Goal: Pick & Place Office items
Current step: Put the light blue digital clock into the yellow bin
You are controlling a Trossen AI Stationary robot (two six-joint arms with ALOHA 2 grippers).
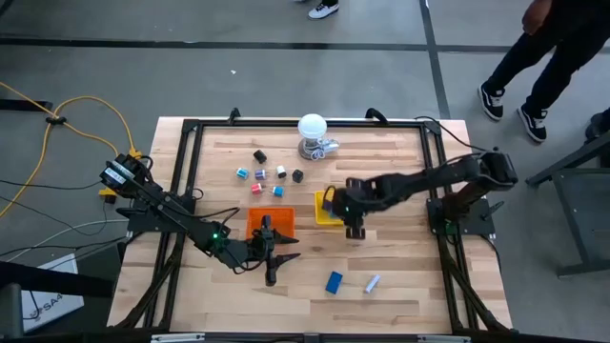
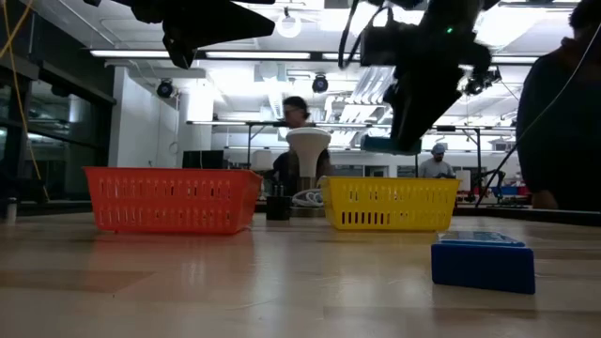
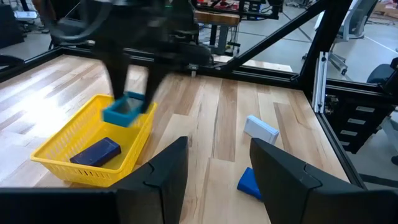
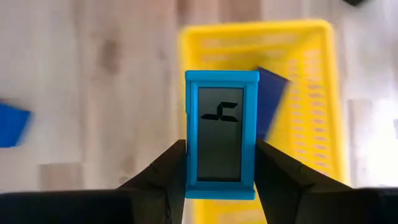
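My right gripper [image 1: 355, 229] is shut on a teal block with a grey inset [image 4: 222, 134], high over the near rim of the yellow tray [image 1: 327, 208]. A dark blue block [image 3: 94, 151] lies flat in that tray. A blue block [image 1: 334, 282] and a grey block [image 1: 372, 283] lie flat on the table near the front. Several small bits [image 1: 260, 174] sit on the far left of the table. My left gripper [image 3: 217, 155] hangs open and empty near the orange tray [image 1: 269, 223]. My right gripper pinches the teal block by its two long sides [image 4: 190, 155], one finger [image 4: 165, 177] on each, near one end. The fingers slant steeply down and lie across the block. The block is lifted clear and juts out beyond the fingertips, above the yellow tray's rim [image 3: 140, 124].
A white ball on a metal base [image 1: 313, 129] stands at the far middle. A black frame [image 1: 191, 129] runs round the tabletop. The orange tray [image 2: 174, 199] and yellow tray [image 2: 390, 204] stand side by side mid-table. People stand in the room beyond the table.
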